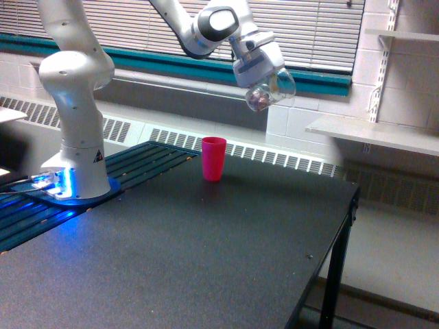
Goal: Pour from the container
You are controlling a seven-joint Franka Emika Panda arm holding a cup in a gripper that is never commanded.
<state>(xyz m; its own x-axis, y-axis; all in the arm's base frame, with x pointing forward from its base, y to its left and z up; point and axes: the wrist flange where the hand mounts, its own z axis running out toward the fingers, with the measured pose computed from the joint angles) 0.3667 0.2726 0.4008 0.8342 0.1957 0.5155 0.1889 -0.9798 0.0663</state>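
Observation:
My gripper (259, 74) is shut on the container (270, 90), a small clear rounded cup with brownish-red pieces showing low inside it. It hangs tilted in the air, well above the table and up to the exterior view's right of the red cup (213, 158). The opaque pink-red cup stands upright on the dark table (206, 253) near its far edge. The fingers themselves are hard to make out against the container.
The arm's white base (75, 130) stands at the exterior view's left on a blue-lit mount. A window with blinds and a radiator grille run behind the table. White shelves (370, 133) stand at the exterior view's right, past the table's edge.

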